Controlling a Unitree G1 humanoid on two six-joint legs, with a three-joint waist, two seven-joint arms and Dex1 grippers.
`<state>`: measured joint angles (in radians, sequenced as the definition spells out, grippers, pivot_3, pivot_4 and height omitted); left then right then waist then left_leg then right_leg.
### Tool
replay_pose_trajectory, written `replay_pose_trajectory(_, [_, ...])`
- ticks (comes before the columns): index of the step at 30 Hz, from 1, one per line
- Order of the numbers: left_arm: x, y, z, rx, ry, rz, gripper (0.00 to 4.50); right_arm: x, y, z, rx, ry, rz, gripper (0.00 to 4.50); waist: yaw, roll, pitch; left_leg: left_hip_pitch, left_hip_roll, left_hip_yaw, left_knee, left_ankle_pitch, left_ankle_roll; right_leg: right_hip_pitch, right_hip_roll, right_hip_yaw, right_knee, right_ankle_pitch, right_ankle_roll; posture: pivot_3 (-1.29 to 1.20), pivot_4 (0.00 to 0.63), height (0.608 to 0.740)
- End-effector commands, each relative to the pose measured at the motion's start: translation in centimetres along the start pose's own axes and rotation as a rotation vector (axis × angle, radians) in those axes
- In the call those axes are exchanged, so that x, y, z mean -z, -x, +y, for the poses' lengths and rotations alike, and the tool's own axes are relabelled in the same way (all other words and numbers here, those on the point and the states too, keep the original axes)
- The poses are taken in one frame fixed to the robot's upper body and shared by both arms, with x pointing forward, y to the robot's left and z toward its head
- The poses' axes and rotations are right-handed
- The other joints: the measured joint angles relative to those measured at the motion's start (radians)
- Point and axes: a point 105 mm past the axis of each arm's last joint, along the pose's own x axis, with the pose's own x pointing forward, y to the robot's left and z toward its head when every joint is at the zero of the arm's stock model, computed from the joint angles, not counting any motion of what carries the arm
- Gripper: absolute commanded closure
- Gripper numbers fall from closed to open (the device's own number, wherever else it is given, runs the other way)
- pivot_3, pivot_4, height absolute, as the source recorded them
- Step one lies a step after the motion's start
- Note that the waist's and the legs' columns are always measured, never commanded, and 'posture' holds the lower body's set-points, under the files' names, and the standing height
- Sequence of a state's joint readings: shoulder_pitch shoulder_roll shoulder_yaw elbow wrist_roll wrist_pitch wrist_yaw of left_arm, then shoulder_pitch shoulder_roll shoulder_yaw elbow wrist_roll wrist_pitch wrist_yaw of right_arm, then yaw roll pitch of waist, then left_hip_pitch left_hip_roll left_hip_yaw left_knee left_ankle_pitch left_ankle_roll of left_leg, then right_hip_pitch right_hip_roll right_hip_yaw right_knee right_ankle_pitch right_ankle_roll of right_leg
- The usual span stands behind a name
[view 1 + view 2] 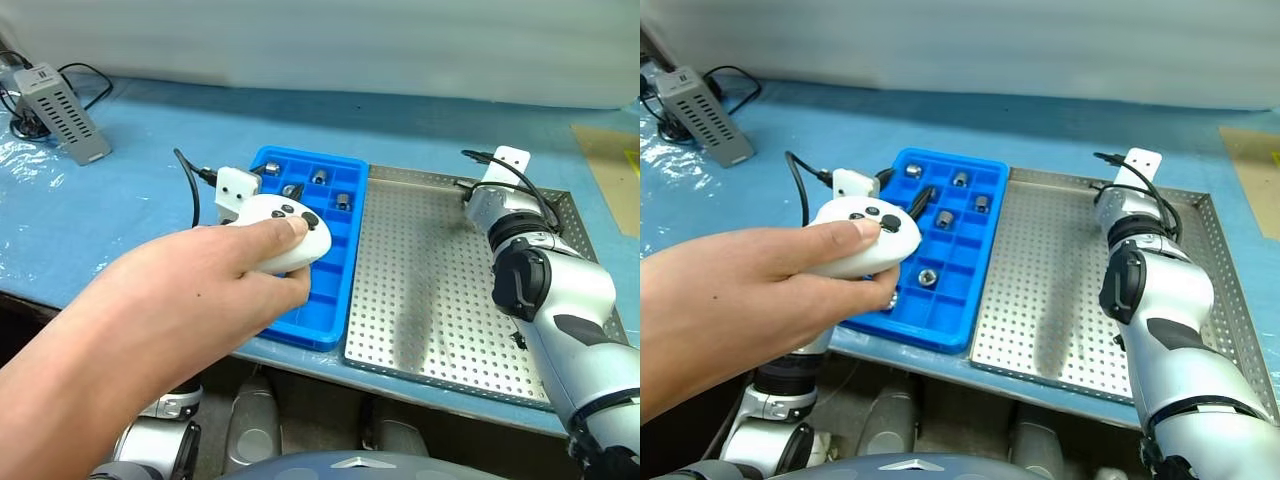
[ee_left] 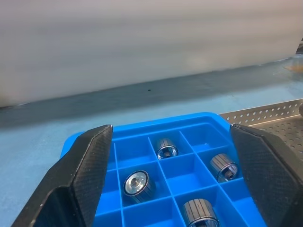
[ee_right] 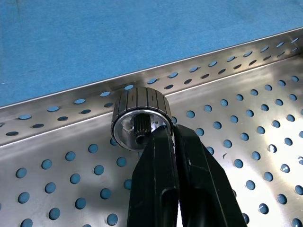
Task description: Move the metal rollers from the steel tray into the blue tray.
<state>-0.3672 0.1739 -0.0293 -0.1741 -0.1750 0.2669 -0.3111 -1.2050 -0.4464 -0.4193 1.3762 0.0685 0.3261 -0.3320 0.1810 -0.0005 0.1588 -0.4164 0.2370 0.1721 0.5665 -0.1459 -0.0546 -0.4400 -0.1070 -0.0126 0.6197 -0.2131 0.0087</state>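
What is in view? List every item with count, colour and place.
metal rollers: at least six seen, silver, in blue tray compartments; another lies in the steel tray by its rim
blue tray: one, blue, left of the steel tray
steel tray: one, silver, perforated, on the table
grey box: one, with black cables, far left
table cover: one, blue
controller: one, white, held over the blue tray
person's hand: one, holding the controller
left hand: black fingers, open, facing the blue tray
right hand: black fingers, shut, tips at the roller in the steel tray
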Motion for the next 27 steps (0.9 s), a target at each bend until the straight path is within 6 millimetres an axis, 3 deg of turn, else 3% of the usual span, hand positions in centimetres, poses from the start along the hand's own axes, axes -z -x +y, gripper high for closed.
replay_pose_trajectory(1, [-1.6, 0.2, 0.2, -0.008, -0.025, -0.06, 0.31, -1.1, 0.1, -0.2, 0.002, -0.011, -0.038, 4.47, 0.0, 0.0, 0.0, 0.0, 0.0, 0.0, 0.0, 0.0, 0.0, 0.0, 0.0, 0.0, 0.0, 0.0, 0.0, 0.4, 0.15, 0.74])
replay_pose_trajectory(9, [-1.7, -0.1, 0.3, 0.003, -0.036, -0.059, 0.31, -1.4, 0.1, 0.4, -0.064, -0.059, -0.043, 4.47, -0.002, 0.0, 0.0, 0.0, 0.0, 0.0, 0.0, 0.0, 0.0, 0.0, 0.0, 0.0, 0.0, 0.0, 0.0, 0.39, 0.15, 0.74])
replay_pose_trajectory(15, [-1.7, 0.2, 0.5, 0.005, -0.042, -0.057, 0.31, -2.6, 0.5, 0.7, -0.061, -0.034, -0.083, 4.47, -0.001, 0.0, 0.0, 0.0, 0.0, 0.0, 0.001, 0.0, 0.0, 0.0, 0.0, 0.0, 0.001, 0.0, 0.0, 0.39, 0.15, 0.74])
replay_pose_trajectory(18, [-2.2, 1.0, 1.6, 0.004, -0.045, -0.072, 0.31, -3.5, 1.1, 2.3, -0.132, -0.058, -0.094, 4.47, -0.005, 0.0, 0.0, 0.0, 0.0, 0.0, 0.001, 0.0, 0.0, 0.0, 0.0, 0.0, 0.001, 0.0, 0.0, 0.36, 0.15, 0.74])
replay_pose_trajectory(24, [-3.0, 2.5, 5.8, -0.041, -0.072, -0.07, 0.31, -6.3, 2.5, 4.3, -0.223, -0.074, -0.134, 4.47, -0.034, 0.002, 0.001, 0.0, 0.0, 0.0, 0.001, 0.001, -0.002, -0.003, 0.0, 0.001, 0.004, 0.0, 0.0, 0.26, 0.15, 0.74])
replay_pose_trajectory(27, [-2.9, 2.5, 6.6, -0.029, -0.075, -0.058, 0.31, -7.0, 3.2, 5.2, -0.264, -0.054, -0.128, 4.47, -0.04, 0.002, 0.001, 0.001, 0.0, 0.0, 0.002, 0.001, -0.002, -0.002, 0.0, 0.002, 0.004, 0.0, -0.001, 0.21, 0.15, 0.74])
